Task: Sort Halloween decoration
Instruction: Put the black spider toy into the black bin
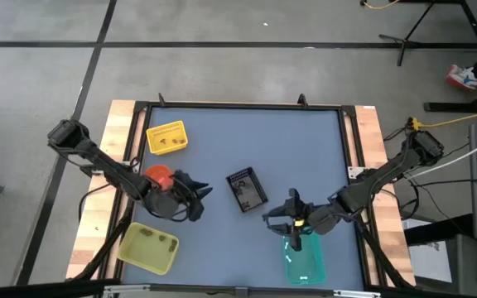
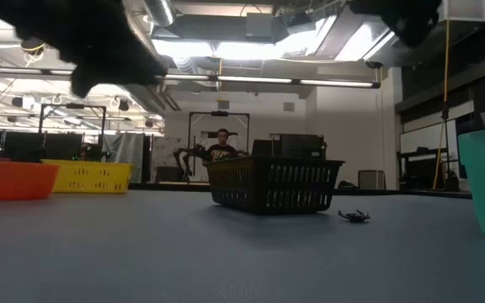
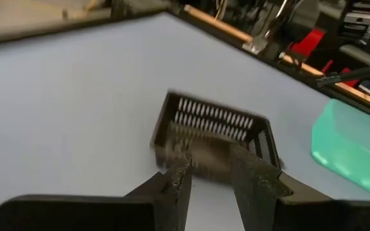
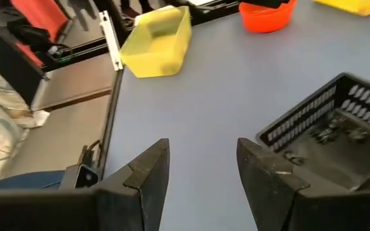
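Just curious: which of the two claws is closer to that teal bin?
Right. The right gripper hangs at the teal bin's far end; the left gripper is across the table, by the orange bowl.

The slotted tray (image 1: 246, 189) sits mid-table between both claws, trinkets (image 4: 329, 133) lying inside it.

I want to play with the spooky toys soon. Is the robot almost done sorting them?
Not yet. Some trinkets already lie in the yellow basket. Dark trinkets are still in the black tray. The left gripper most likely holds a small item, and the right gripper is part open and empty.
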Motion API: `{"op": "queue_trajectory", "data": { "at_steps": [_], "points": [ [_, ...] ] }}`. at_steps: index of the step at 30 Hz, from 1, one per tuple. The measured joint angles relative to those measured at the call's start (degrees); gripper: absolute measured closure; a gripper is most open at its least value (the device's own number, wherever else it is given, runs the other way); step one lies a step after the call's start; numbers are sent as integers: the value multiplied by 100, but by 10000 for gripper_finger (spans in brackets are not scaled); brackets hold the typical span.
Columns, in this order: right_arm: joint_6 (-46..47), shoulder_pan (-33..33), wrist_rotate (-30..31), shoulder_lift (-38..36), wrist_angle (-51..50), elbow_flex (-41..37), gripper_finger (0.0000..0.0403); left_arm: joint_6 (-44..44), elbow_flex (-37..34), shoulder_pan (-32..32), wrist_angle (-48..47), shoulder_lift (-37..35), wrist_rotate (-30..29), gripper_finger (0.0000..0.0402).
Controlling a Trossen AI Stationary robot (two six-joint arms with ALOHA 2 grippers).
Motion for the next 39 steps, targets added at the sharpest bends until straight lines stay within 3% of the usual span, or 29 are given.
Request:
{"op": "queue_trajectory", "data": {
  "at_steps": [6, 10, 15, 22, 26, 35, 39],
  "points": [
    [186, 0, 363, 0, -978, 588, 224, 1576, 0, 344, 860, 0, 43, 310],
    [588, -2, 425, 29, -1534, 886, 224, 2037, 0, 522, 1000, 0, 311, 310],
    [922, -47, 347, 316, -2013, 1285, 224, 2118, 0, 693, 995, 0, 603, 310],
    [784, -118, -286, 1141, -3228, 2062, 224, 2125, 0, 762, 967, 0, 608, 310],
    [771, -125, -309, 1505, -3613, 2178, 224, 2125, 0, 760, 961, 0, 610, 310],
    [829, -268, -301, 2272, -3554, 2177, 224, 2125, 0, 756, 816, 0, 610, 310],
    [1591, -571, -443, 2526, -3441, 2174, 224, 2123, 0, 756, 814, 0, 612, 310]
  ]
}}
